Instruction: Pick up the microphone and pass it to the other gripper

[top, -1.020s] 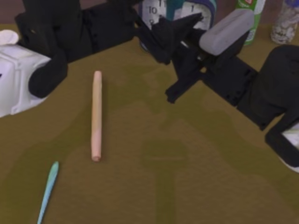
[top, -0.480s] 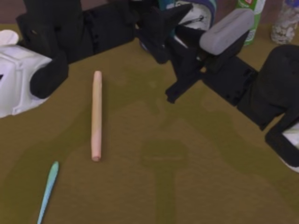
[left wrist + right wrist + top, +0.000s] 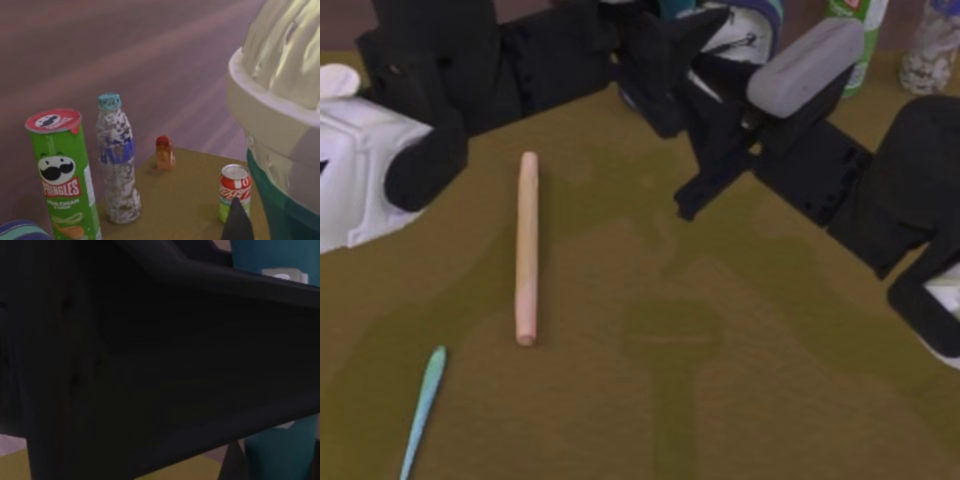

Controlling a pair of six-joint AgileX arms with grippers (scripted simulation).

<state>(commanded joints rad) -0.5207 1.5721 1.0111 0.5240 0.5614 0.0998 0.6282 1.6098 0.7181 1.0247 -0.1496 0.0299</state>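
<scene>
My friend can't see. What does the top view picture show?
Two black robot arms meet at the table's far edge, the left gripper and the right gripper close together. A long pink rod and a thin teal stick lie on the olive table.

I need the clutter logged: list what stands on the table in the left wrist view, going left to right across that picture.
Pringles can → speckled bottle with teal cap → small orange bottle → red and green soda can. The microphone fills the picture's right edge, held up close to the camera rather than standing on the table.
</scene>
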